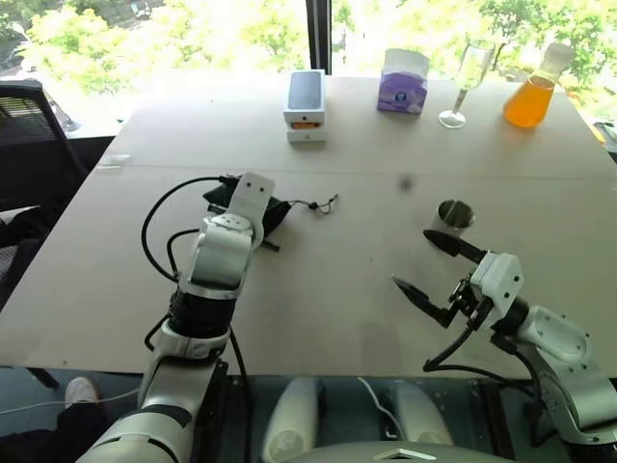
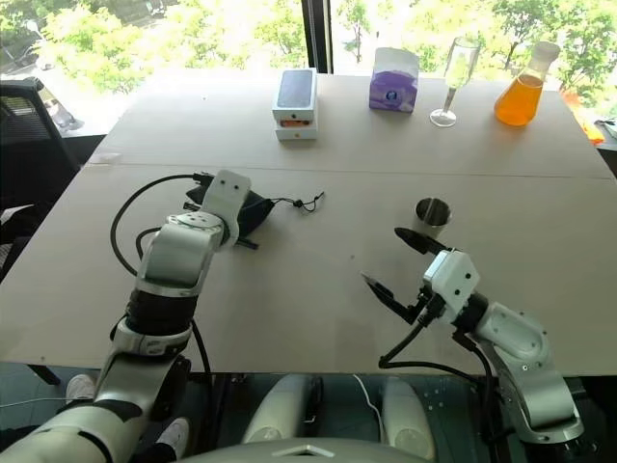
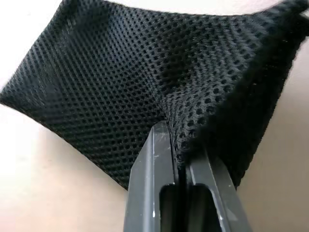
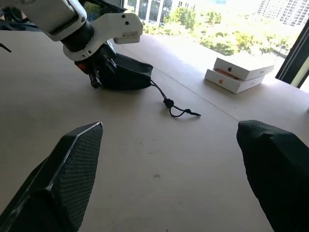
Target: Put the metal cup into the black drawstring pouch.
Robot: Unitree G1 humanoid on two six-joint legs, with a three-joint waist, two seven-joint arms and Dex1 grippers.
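On the left side of the counter (image 1: pixel 318 309), the left end effector (image 3: pixel 179 159) has its two fingers pressed together on a fold of the black drawstring pouch (image 3: pixel 145 82), pinching the mesh fabric where the bag lies flat on the surface; the pouch's cord and knot (image 1: pixel 313 205) trail off toward the middle of the counter. Along the far edge stand a small stack of white boxes (image 1: pixel 306 106), a purple tissue pack (image 1: pixel 403 82), a clear stemmed glass (image 1: pixel 467 82) and a flask of orange liquid (image 1: pixel 532 92), all well apart from the work. To the right, the metal cup (image 1: pixel 455 216) stands upright on the counter, untouched, and the right end effector (image 1: pixel 428 265) hovers just on the near side of it with its fingers spread wide and nothing between them. The main risk is in the left grip: it appears to hold a bunched pleat of mesh, and whether that is a single lip of the mouth cannot be told, so lifting may keep the pouch shut or let the thin fabric slip free. The cup's smooth tapered sides could also tip or skid if the right fingers close off-centre or nudge its rim on approach. The loose cord may snag when the bag is raised.
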